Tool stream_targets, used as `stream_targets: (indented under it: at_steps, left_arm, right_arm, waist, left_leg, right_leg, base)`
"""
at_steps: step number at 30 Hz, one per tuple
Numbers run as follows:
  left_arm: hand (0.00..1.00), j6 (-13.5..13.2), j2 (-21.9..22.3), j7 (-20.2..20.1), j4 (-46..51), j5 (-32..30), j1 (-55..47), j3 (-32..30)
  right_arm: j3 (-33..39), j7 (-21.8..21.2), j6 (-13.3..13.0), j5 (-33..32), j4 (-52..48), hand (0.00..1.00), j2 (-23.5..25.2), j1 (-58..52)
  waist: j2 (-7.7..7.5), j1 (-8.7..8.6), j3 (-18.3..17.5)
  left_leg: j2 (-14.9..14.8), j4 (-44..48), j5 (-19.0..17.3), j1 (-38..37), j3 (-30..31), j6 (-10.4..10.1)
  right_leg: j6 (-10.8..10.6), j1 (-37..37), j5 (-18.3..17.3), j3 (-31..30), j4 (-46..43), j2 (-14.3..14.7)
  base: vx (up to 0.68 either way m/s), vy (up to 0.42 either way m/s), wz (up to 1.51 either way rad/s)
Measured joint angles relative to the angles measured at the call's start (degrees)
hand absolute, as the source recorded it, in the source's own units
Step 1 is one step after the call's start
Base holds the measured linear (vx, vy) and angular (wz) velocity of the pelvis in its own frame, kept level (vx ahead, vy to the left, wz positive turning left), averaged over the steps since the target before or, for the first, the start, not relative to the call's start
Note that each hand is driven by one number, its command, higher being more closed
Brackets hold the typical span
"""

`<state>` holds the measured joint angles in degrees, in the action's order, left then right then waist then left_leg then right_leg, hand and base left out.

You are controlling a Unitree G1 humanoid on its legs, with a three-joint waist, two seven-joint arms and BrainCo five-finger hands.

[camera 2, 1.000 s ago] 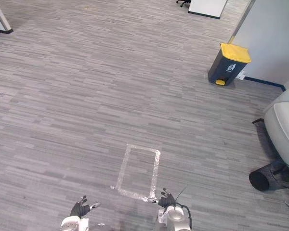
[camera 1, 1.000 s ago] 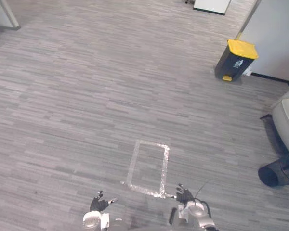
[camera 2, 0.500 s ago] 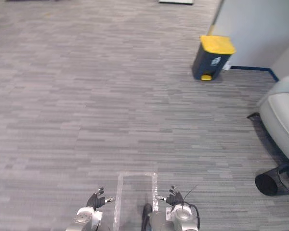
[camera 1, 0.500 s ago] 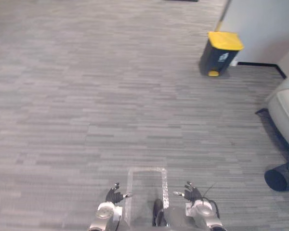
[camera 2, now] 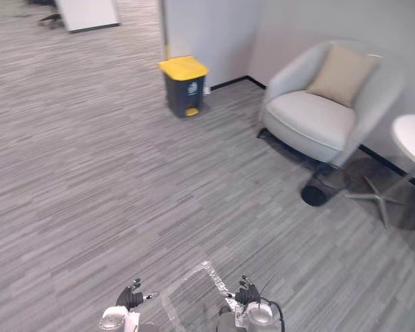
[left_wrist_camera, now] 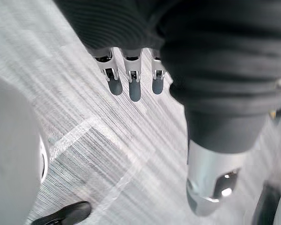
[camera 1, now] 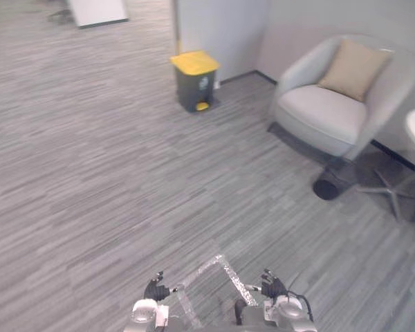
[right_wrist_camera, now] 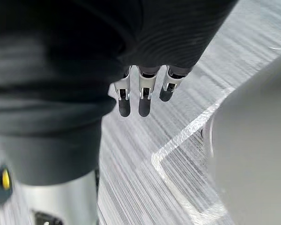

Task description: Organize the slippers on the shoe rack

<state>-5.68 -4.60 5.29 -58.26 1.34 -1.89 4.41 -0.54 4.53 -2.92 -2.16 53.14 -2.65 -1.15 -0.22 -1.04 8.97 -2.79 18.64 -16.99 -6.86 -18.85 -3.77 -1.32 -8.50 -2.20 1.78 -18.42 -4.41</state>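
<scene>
You seemed to be only searching: left hand point(camera 1: 154, 290) and right hand point(camera 1: 272, 285) hung at 6 o'clock, fingers straight, loosely apart, empty; can't tell where slippers or rack were, so next you'd need to locate them.

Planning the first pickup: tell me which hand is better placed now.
Neither: left hand and right hand both hang open and empty, level, either side of the silver tape outline on the grey floor.
</scene>
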Motion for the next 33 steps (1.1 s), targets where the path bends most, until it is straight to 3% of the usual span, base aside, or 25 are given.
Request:
stream_targets:
  at_steps: [2, 3, 4, 5, 6, 7, 9, 10, 11, 13, 15, 17, 19, 20, 21, 23, 24, 25, 27, 28, 29, 30, 32, 33]
  left_arm:
    - [0.00, 0.01, 1.01, -0.21, -0.31, -0.03, -0.05, -0.10]
    - [0.00, -0.11, 0.91, -0.34, -0.49, -0.05, 0.10, -0.29]
    - [0.00, -0.41, 0.98, -0.52, -0.11, -0.06, 0.01, -0.14]
    - [0.00, -0.31, 1.14, -0.61, 0.25, -0.11, 0.46, 0.08]
    - [0.00, 0.13, 0.28, -0.49, 0.24, -0.08, 0.90, -0.51]
    - [0.00, 0.14, -0.02, -0.52, 0.05, -0.04, 0.89, -0.48]
    - [0.00, 0.36, -0.79, -0.63, -1.10, -0.15, 0.16, -0.49]
    - [0.00, 0.39, -0.88, -0.66, -1.10, -0.14, -0.04, -0.52]
    - [0.00, 0.51, -0.66, -0.69, -0.95, 0.35, -0.26, -1.22]
    - [0.00, 0.44, -0.48, -1.28, -0.51, 0.26, -0.45, -0.67]
    - [0.00, 0.32, 0.59, -1.83, -0.28, 0.26, -0.56, -0.76]
    - [0.00, 0.32, 1.03, -1.83, -0.27, 0.21, -0.61, -0.76]
    - [0.00, 0.01, 1.30, -1.76, 0.41, 0.18, -1.15, -0.77]
    - [0.00, -0.11, 1.31, -1.75, 0.44, 0.18, -1.19, -0.74]
    - [0.00, -0.15, 1.27, -1.70, 0.45, 0.17, -1.09, -0.73]
    - [0.00, -0.22, 1.19, -1.65, 0.52, 0.15, -1.15, -0.74]
    - [0.00, -0.22, 1.20, -1.65, 0.49, 0.14, -1.16, -0.75]
    - [0.00, -0.18, 1.16, -1.67, 0.23, 0.01, -0.96, -0.74]
    - [0.00, -0.18, 0.85, -1.69, 0.19, -0.06, -0.71, -0.75]
    - [0.00, -0.18, -0.09, -1.69, 0.18, -0.06, -0.58, -0.75]
    - [0.00, -0.16, -0.32, -1.70, 0.13, -0.05, -0.59, -0.74]
    - [0.00, -0.14, -0.78, -1.72, -0.25, -0.05, -0.27, -0.71]
    - [0.00, -0.10, -0.91, -1.72, -1.00, 0.01, 0.15, -0.48]
    - [0.00, -0.10, -0.92, -1.72, -1.02, 0.04, 0.11, -0.11]
  right_arm:
    - [-0.24, 0.05, -0.02, 0.11, -0.27, 0.00, -0.84, 0.04]
    - [-0.21, 0.11, 0.10, 0.23, 0.32, 0.00, -0.76, 0.89]
    - [0.25, 0.12, 0.29, 1.29, 1.61, 0.00, -0.60, 1.79]
    - [0.58, 0.09, 0.31, 1.99, 2.24, 0.00, -0.76, 2.29]
    - [0.44, -0.07, 0.66, 2.29, 2.68, 0.00, -0.19, 2.77]
    - [0.49, -0.08, 0.68, 2.28, 2.64, 0.00, 0.17, 2.88]
    - [0.50, -0.27, 0.48, 2.30, 1.93, 0.00, 0.60, 1.60]
    - [0.45, -0.26, 0.48, 2.30, 1.96, 0.00, 0.60, 1.30]
    - [0.56, -0.22, 0.45, 2.26, 1.96, 0.00, 0.07, 1.18]
    - [1.04, 0.01, 0.23, 2.21, 2.01, 0.00, -0.25, 0.89]
    - [1.13, 0.09, 0.18, 2.19, 2.18, 0.00, -2.28, 0.84]
    - [2.37, 0.18, 0.18, 2.17, 2.59, 0.00, -3.09, 0.81]
    - [2.67, 0.22, 0.18, 2.16, 3.04, 0.00, -3.78, -0.03]
    - [2.67, 0.21, 0.19, 2.17, 3.12, 0.00, -3.86, -0.07]
    - [2.72, 0.21, 0.14, 2.11, 3.79, 0.00, -3.93, 0.08]
    - [2.75, 0.25, 0.05, 2.15, 3.99, 0.00, -3.83, 0.01]
    - [2.68, 0.26, 0.03, 2.17, 4.00, 0.00, -3.82, 0.01]
    - [2.68, 0.31, 0.01, 2.18, 4.07, 0.00, -3.58, 0.02]
    - [2.71, 0.35, 0.00, 2.24, 4.21, 0.00, -3.00, -0.45]
    - [2.68, 0.32, 0.01, 2.31, 4.33, 0.00, -2.11, -0.70]
    - [2.68, 0.32, 0.01, 2.31, 4.41, 0.00, -2.02, -0.69]
    - [2.66, 0.32, 0.01, 2.34, 4.50, 0.00, -1.85, -0.65]
    - [2.55, 0.12, 0.00, 2.34, 4.55, 0.00, -1.69, -0.52]
    - [2.54, -0.03, -0.01, 2.34, 4.52, 0.00, -1.67, -0.09]
  waist:
    - [1.52, -0.19, -0.10]
    - [0.59, 0.69, 0.28]
    - [1.89, 0.99, -0.21]
    - [0.43, 0.85, 0.56]
    - [-0.33, 1.19, 0.41]
    - [-0.02, 1.14, 0.24]
    - [1.17, 0.51, 0.29]
    - [1.00, 0.57, 0.11]
    - [1.43, 1.22, 0.10]
    - [2.43, 1.19, 0.25]
    - [4.51, 1.46, 0.72]
    - [5.14, 1.35, 0.70]
    - [5.15, 1.54, 0.67]
    - [5.14, 1.53, 0.67]
    - [4.99, 1.56, 0.77]
    - [4.64, 1.81, 0.79]
    - [4.64, 1.84, 0.79]
    - [4.16, 1.79, 0.87]
    - [3.68, 1.54, 0.73]
    - [1.89, 1.72, 0.54]
    - [1.53, 1.77, 0.44]
    - [0.70, 1.76, 0.65]
    - [0.42, 1.82, 0.83]
    - [0.44, 1.91, 0.97]
  left_leg:
    - [-0.01, 2.38, 1.13, 0.27, -2.48, 0.01]
    - [-0.13, 6.93, 0.99, 3.86, -2.49, -0.31]
    - [-0.99, -5.80, 3.64, 1.63, -2.46, 5.25]
    - [0.39, -9.35, 4.88, -0.47, -3.61, 2.14]
    - [1.25, -10.46, 5.72, -1.42, -7.47, 2.07]
    - [1.16, -10.63, 5.59, -1.63, -8.09, 2.18]
    - [-1.78, -7.93, 3.29, -2.25, -11.40, 0.81]
    - [-2.58, -5.91, 2.11, -1.76, -12.13, 0.37]
    - [-6.64, 1.01, -0.45, -0.15, -13.51, -0.69]
    - [-12.46, 15.21, -0.57, 4.73, -13.24, -0.78]
    - [-14.70, 23.31, -0.78, 8.77, -8.80, -0.27]
    - [-12.95, 22.60, -1.24, 10.49, -3.62, -1.06]
    - [-8.23, 13.36, -1.36, 10.87, 3.12, -1.49]
    - [-7.28, 10.81, -1.19, 10.91, 4.40, -1.67]
    - [-4.78, 2.84, -0.49, 11.00, 8.49, -1.23]
    - [-2.43, -3.41, 4.84, 10.35, 11.98, -1.47]
    - [-2.12, -4.60, 6.35, 9.78, 11.97, -1.33]
    - [-1.52, -6.68, 8.78, 8.08, 10.75, 0.63]
    - [-1.39, -6.18, 8.27, 7.31, 9.69, 1.36]
    - [-0.79, -6.58, 8.11, 6.86, 9.24, 1.62]
    - [-0.72, -6.65, 7.99, 6.75, 8.93, 1.81]
    - [-0.43, -6.65, 7.70, 5.86, 8.28, 2.27]
    - [-0.16, -6.94, 7.25, 3.93, 7.72, 2.95]
    - [-0.01, -8.28, 7.04, 1.75, 6.94, 3.25]
  right_leg:
    - [4.75, -0.09, 3.04, 12.56, 1.79, -1.45]
    - [7.39, 0.44, 4.96, 20.44, 4.61, -3.99]
    - [6.70, -0.41, 2.84, 27.59, 3.94, -4.76]
    - [5.55, -0.97, -0.58, 33.57, -0.99, -7.64]
    - [5.95, -0.79, -5.00, 40.03, -4.93, -10.90]
    - [6.22, -0.51, -5.95, 40.96, -5.90, -11.06]
    - [5.01, 2.80, -7.46, 40.26, -4.70, -8.88]
    - [4.48, 3.40, -7.83, 39.33, -3.50, -8.42]
    - [4.44, 4.78, -7.71, 37.88, -0.22, -4.82]
    - [4.36, 6.60, -5.87, 34.87, 5.51, -0.10]
    - [4.43, 7.43, -5.59, 31.47, 7.88, 2.70]
    - [4.23, 8.07, -5.09, 29.24, 9.11, 3.32]
    - [3.56, 8.71, -4.38, 24.82, 10.26, 3.35]
    - [3.42, 8.72, -4.29, 24.01, 10.49, 3.36]
    - [3.18, 8.59, -4.14, 21.23, 10.98, 3.31]
    - [2.14, 8.99, -3.44, 18.13, 12.30, 3.26]
    - [1.97, 9.20, -3.09, 17.38, 12.92, 3.35]
    - [1.21, 9.85, -1.69, 15.32, 14.70, 3.61]
    - [2.29, 10.65, -0.02, 14.56, 15.95, 3.64]
    - [2.23, 10.67, 0.06, 13.55, 16.34, 3.27]
    - [2.03, 10.60, -0.09, 13.38, 16.18, 3.18]
    - [0.98, 10.32, -1.22, 13.26, 14.15, 2.41]
    - [-0.92, 8.39, -3.74, 13.38, 6.87, 0.94]
    - [-3.03, 5.42, -5.36, 13.94, -1.73, -0.68]
  base:
    - [0.08, 0.138, -1.37]
    - [-0.02, 0.042, -1.37]
    - [-0.03, -0.025, -1.39]
    - [-0.02, -0.082, -1.35]
    - [0.02, -0.054, -0.98]
    - [0.04, -0.043, -0.97]
    - [0.06, -0.048, -0.75]
    - [0.06, -0.108, -0.87]
    - [0.04, -0.174, -0.73]
    - [0.05, -0.219, -0.86]
    - [0.10, -0.094, -0.93]
    - [0.08, -0.017, -0.77]
    - [0.09, 0.004, -0.97]
    - [0.09, 0.059, -0.99]
    - [0.07, 0.075, -0.82]
    - [0.07, 0.086, -0.87]
    - [0.17, 0.132, -0.84]
    - [0.19, 0.123, -0.58]
    - [0.23, 0.129, -0.40]
    - [0.21, 0.131, -0.27]
    - [0.22, 0.155, -0.30]
    - [0.15, 0.126, -0.17]
    - [0.11, 0.138, -0.19]
    - [0.06, 0.131, -0.16]
